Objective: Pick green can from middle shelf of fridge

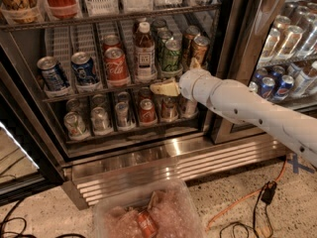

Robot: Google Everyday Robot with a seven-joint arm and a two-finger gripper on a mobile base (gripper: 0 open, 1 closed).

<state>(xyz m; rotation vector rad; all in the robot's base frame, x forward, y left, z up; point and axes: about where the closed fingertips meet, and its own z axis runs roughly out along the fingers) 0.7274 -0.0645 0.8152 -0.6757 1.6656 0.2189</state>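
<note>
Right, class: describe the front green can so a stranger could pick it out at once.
In the open fridge, find the middle shelf, with blue cans at its left. The green can stands right of the tall bottle, just above the arm's tool. It fronts its lane and alone there is green: left of the bottle is a red can, to its right a brown-gold can.

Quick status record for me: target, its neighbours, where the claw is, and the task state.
target: green can, upright at the front of its lane on the middle shelf
left neighbour: white-capped bottle, then red cola can
right neighbour: brown-gold can
claw: at the shelf's front edge, just below the green can, apparently not on it
fridge: shelves exposed on this side
task state: can not yet picked
</note>
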